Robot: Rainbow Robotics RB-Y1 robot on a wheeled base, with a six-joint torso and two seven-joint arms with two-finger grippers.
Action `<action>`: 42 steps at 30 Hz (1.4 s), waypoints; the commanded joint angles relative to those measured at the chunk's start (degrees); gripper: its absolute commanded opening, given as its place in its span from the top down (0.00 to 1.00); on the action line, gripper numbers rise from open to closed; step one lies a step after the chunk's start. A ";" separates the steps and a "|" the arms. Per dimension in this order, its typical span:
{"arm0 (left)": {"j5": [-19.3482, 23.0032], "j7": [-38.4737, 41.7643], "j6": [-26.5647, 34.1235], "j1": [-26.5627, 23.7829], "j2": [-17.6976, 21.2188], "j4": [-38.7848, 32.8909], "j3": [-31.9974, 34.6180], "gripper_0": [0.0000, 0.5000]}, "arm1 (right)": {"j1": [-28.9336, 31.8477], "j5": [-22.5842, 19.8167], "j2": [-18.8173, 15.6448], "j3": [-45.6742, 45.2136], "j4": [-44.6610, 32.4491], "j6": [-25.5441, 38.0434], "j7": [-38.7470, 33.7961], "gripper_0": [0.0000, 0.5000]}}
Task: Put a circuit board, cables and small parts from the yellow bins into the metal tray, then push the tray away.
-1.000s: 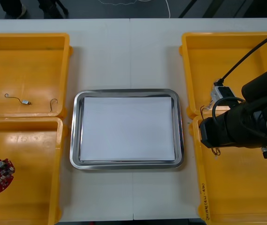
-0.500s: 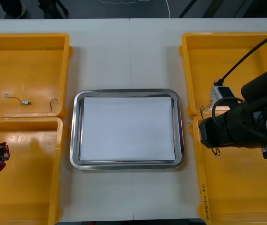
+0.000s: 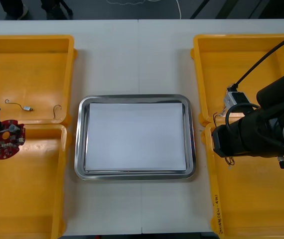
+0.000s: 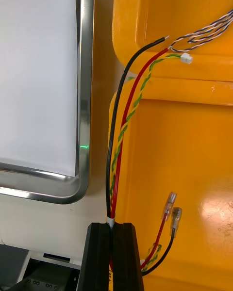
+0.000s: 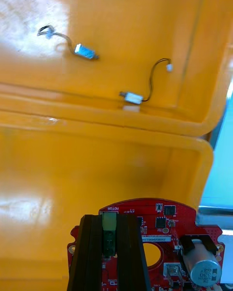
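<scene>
Left gripper point(image 5: 110, 218) clamped on round red circuit board point(image 3: 5, 140), 9 o'clock of metal tray point(image 3: 80, 139), above rims where left yellow bins point(image 3: 42, 133) meet. Right gripper point(image 4: 112, 225), 3 o'clock, pinches black, red and yellow cables point(image 4: 118, 140).

Four yellow bins point(image 3: 32, 64), one metal tray point(image 3: 80, 139), one round red circuit board point(image 3: 5, 143), two small metal parts point(image 5: 86, 51) on thin wires. Four cables point(image 4: 116, 140): one black, one red, one twisted yellow-green, one twisted blue-white.
</scene>
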 commanded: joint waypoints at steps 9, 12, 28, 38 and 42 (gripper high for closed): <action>1.16 6.81 0.46 -15.11 1.60 -1.60 -16.27 1.00 | -1.05 0.22 -0.87 0.78 -1.84 0.25 -1.94 1.00; 0.55 8.92 0.46 -17.40 0.55 -1.07 -19.17 1.00 | -0.96 0.13 -0.87 0.78 -1.84 0.25 -1.94 1.00; -17.56 10.32 0.46 -18.89 -12.46 2.44 -28.05 1.00 | -0.96 0.04 -0.87 0.78 -1.84 0.25 -1.94 1.00; -22.74 10.15 0.46 -18.89 -17.56 8.68 -34.29 1.00 | -0.96 0.13 -0.96 0.78 -1.84 0.25 -1.94 1.00; -24.59 9.79 0.46 -18.89 -18.61 11.23 -36.75 1.00 | -0.96 0.13 -0.96 0.78 -1.84 0.25 -1.94 1.00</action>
